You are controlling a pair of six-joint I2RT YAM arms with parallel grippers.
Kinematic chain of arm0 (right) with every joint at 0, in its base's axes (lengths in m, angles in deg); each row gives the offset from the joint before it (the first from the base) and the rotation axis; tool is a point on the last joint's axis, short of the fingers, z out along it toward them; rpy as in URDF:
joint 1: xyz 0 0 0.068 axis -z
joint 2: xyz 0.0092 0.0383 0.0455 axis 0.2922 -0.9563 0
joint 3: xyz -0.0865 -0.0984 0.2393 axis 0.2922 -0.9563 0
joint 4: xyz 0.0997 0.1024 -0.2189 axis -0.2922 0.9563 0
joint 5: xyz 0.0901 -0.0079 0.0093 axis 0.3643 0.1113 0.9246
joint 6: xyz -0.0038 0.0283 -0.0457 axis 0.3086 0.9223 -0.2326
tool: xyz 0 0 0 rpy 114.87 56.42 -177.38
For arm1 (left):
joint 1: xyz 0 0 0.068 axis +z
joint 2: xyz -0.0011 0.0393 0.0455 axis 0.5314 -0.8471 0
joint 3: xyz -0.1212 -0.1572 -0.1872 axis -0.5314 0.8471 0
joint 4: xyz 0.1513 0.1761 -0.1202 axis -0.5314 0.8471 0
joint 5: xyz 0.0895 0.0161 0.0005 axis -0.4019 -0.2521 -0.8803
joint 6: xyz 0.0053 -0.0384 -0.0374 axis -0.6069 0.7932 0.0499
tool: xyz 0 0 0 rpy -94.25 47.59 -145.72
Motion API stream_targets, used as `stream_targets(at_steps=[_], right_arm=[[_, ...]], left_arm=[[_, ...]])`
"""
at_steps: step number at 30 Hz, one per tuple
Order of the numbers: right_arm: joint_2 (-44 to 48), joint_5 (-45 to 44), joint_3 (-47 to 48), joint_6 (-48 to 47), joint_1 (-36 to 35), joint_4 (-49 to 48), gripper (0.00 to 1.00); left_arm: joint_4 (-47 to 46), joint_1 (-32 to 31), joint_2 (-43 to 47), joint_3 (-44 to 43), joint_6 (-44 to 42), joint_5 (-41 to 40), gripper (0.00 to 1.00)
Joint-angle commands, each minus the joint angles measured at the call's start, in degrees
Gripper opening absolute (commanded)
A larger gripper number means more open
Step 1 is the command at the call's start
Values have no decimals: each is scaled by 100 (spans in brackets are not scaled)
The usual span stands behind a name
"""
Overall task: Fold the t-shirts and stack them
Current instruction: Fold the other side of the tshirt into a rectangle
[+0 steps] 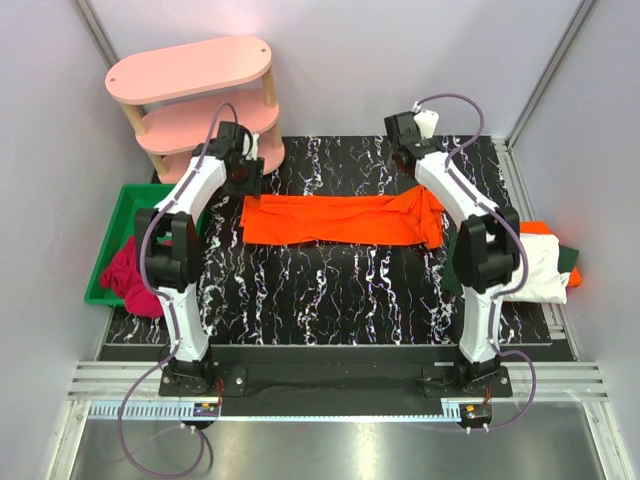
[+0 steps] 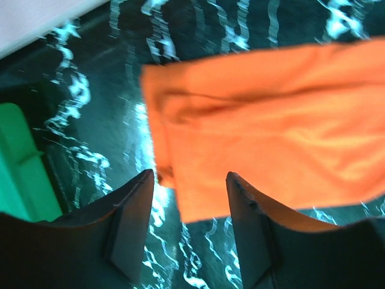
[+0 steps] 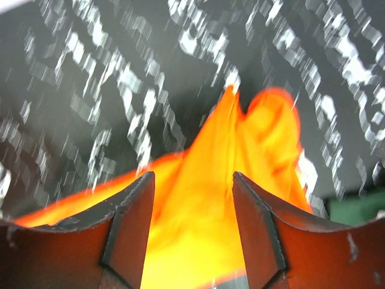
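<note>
**Orange shirt lies in a long band between two spread grippers**

Orange cloth dominates the middle of the black, white-veined bench (image 1: 340, 290). The bright orange t-shirt (image 1: 340, 220) is folded into a long, narrow band running left to right. Its right end is bunched and wider than its left.

The left gripper (image 2: 189, 177) hangs over the band's left end. Its fingers are spread apart and nothing is between them. The shirt's corner shows below the gap.

The right gripper (image 3: 192, 177) is over the bunched right end. It is likewise spread, with orange folds showing under and between its fingers. That view is too blurred to tell whether they touch the cloth.

At the bench's right edge, beside the right arm, sits a pile. It holds a white t-shirt (image 1: 535, 275), a dark green t-shirt (image 1: 568, 258) and a smaller orange t-shirt (image 1: 535, 228).

On the left, a green tray (image 1: 125, 205) holds a crimson cloth (image 1: 130, 275). A pink shelf (image 1: 190, 70) stands at the back left.
</note>
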Motion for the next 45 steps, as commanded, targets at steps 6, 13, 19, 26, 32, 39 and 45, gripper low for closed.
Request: stream_targets(at_steps=[6, 13, 19, 26, 32, 39, 45], right_arm=[[716, 586, -1942, 1062, -749, -32, 59], [461, 648, -2338, 1274, -784, -102, 57], [-48, 577, -2128, 1177, -784, -120, 56], [-67, 902, -2487, 1432, -784, 47, 56], [285, 1043, -2936, 1599, -872, 178, 55], [584, 1280, -3243, 1889, -1215, 573, 54], [1031, 1439, -3665, 2284, -1636, 732, 54]], left_arm=[[69, -440, -149, 585, -22, 401, 52], [209, -599, -562, 462, -31, 322, 51], [428, -616, -932, 93, 39, 58, 51], [912, -678, -1073, 92, -145, -153, 48], [1246, -687, -748, 715, -470, -110, 46], [1807, -687, -335, 1200, -822, 58, 45], [2178, -687, -63, 1446, -1085, 102, 44]])
